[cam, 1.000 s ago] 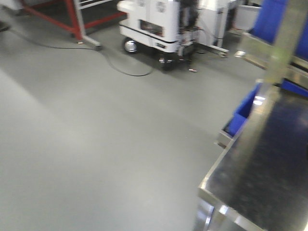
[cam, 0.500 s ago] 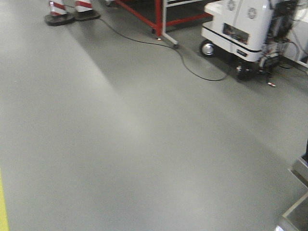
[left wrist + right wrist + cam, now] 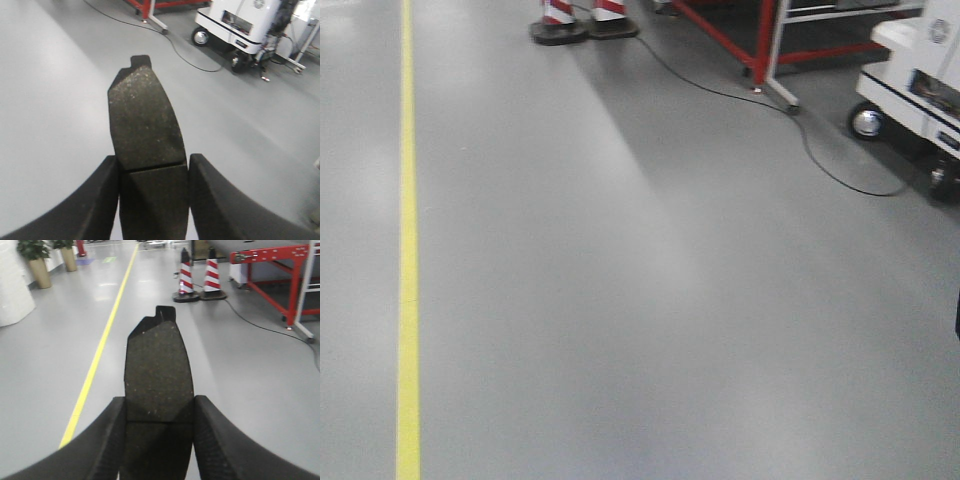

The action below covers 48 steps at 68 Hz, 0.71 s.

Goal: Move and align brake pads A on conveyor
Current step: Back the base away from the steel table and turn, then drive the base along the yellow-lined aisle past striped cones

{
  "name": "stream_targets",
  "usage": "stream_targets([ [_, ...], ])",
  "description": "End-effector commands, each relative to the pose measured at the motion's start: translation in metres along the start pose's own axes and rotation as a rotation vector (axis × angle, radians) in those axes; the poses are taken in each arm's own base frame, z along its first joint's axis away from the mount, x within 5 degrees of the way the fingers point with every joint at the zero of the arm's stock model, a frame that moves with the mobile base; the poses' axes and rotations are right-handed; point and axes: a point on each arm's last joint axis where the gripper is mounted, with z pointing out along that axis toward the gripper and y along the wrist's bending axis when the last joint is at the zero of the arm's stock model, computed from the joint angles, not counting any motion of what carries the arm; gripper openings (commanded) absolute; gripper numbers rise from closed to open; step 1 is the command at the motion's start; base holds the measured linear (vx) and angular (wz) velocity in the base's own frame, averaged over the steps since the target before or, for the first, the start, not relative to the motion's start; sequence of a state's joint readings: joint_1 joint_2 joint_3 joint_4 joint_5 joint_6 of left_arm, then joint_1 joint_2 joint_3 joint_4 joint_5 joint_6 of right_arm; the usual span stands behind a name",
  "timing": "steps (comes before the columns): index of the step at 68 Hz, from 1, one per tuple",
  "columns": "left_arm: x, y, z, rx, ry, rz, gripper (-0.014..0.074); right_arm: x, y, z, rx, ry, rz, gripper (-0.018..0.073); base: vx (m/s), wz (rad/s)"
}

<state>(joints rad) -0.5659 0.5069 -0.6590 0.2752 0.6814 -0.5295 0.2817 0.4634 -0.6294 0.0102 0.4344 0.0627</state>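
Note:
In the left wrist view a dark-grey brake pad (image 3: 144, 120) with a thin groove across its middle sticks out forward from my left gripper (image 3: 153, 165), which is shut on its two long edges. The right wrist view shows the same hold: my right gripper (image 3: 159, 407) is shut on a second brake pad (image 3: 159, 370) that points ahead over the floor. Both pads hang in the air above grey floor. The conveyor is out of view in every frame. Neither gripper shows in the front view.
Grey workshop floor (image 3: 650, 300) fills the front view, with a yellow line (image 3: 408, 250) at left. Red-and-white cones (image 3: 582, 20), a red frame (image 3: 760, 45), a black cable (image 3: 820, 160) and a white wheeled machine (image 3: 920, 85) stand at the back right.
The front view has swung left: the steel table and blue bins have left the frame, the white machine has slid to the right edge, and the yellow line and cones have come in.

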Motion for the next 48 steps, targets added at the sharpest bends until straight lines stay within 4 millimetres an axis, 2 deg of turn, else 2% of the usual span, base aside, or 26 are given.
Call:
stream_targets([
  [1,-0.0145,-0.0052,-0.0048,0.047,-0.104,0.002,0.0125,-0.0181,0.001,-0.0032,-0.005,-0.125,-0.007,0.006,0.11,0.48],
  [48,-0.0145,-0.0052,-0.0048,0.047,-0.104,0.002,0.0125,-0.0181,0.001,-0.0032,-0.005,-0.125,-0.007,0.006,0.16,0.51],
])
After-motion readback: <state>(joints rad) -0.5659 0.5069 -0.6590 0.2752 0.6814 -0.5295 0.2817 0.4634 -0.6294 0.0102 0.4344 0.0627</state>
